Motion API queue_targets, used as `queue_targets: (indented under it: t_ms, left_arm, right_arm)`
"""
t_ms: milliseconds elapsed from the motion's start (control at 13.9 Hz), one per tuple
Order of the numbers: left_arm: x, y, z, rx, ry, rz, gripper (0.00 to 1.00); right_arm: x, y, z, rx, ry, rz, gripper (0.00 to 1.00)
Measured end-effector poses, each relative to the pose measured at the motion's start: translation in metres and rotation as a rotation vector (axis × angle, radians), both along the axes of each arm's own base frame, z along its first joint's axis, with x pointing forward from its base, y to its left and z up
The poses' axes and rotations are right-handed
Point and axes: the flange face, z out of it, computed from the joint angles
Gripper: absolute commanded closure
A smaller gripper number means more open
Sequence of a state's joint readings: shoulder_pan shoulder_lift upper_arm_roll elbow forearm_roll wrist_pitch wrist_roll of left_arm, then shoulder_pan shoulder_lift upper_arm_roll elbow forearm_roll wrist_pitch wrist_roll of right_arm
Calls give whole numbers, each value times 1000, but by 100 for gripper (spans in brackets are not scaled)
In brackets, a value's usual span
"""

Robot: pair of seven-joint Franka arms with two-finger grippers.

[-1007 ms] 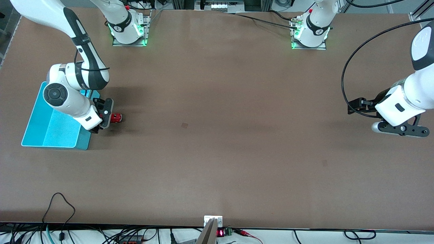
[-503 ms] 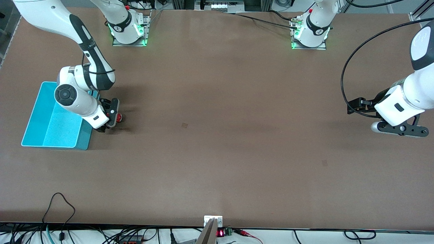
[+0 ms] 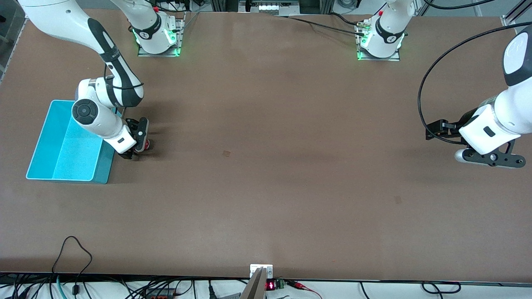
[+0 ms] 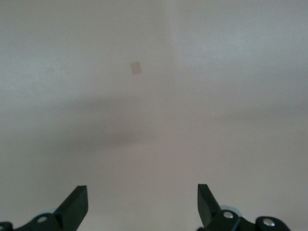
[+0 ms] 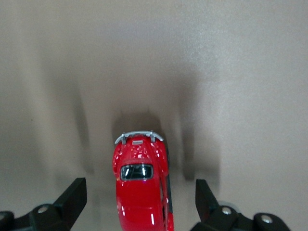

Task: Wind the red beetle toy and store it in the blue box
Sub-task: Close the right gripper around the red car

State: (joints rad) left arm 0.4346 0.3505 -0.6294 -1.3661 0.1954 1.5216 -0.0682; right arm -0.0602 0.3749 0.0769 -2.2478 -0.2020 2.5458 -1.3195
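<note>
Straddling the red beetle toy (image 5: 142,192), my right gripper (image 5: 139,204) hangs low over it with jaws spread wide and nothing grasped; a dark finger (image 5: 72,199) stands clear of the body on each flank. The toy sits on the brown counter (image 3: 266,166), just beside the blue box (image 3: 62,158) at the right arm's end, not touching it as far as I can judge.

Handling, as I judge it: a small, light, rigid shell with a glossy rounded roof that would slip under a pinch from above. The flatter sides, low near the wheels, offer the better hold. Its wheels let it roll away if nudged on the silvery bumper end.

My left gripper (image 4: 142,207) waits with jaws likewise spread and empty, over bare counter at the left arm's end, well apart from the toy.

Views compared: the right wrist view alone shows the toy's roof, window and bumper centred between my fingers; the front view hides most of the toy (image 3: 146,144) under the right gripper (image 3: 135,147), leaving a red sliver, but alone shows the box and both arms. The left wrist view shows only counter.
</note>
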Motion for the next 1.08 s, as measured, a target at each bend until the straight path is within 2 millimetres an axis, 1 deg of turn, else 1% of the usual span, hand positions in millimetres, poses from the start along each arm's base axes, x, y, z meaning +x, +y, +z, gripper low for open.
queue_targets:
  t_ms: [72, 216, 288, 432, 575, 719, 935, 1079]
  left_arm:
    - [0, 0, 0, 0, 0, 0, 0]
    - [0, 0, 0, 0, 0, 0, 0]
    - [0, 0, 0, 0, 0, 0, 0]
    - [0, 0, 0, 0, 0, 0, 0]
    - [0, 0, 0, 0, 0, 0, 0]
    - [0, 0, 0, 0, 0, 0, 0]
    - [0, 0, 0, 0, 0, 0, 0]
    - [0, 0, 0, 0, 0, 0, 0]
  right_arm:
    - [0, -2, 0, 0, -1, -4, 19]
    - [0, -5, 0, 0, -1, -5, 49]
    - [0, -6, 0, 1, -1, 4, 57]
    - [1, -6, 1, 2, -2, 13, 69]
    - [1, -7, 1, 2, -2, 17, 82]
    - [1, -7, 2, 2, -4, 18, 88]
    - [1, -7, 2, 3, -8, 18, 91]
    - [3, -7, 5, 3, -20, 11, 96]
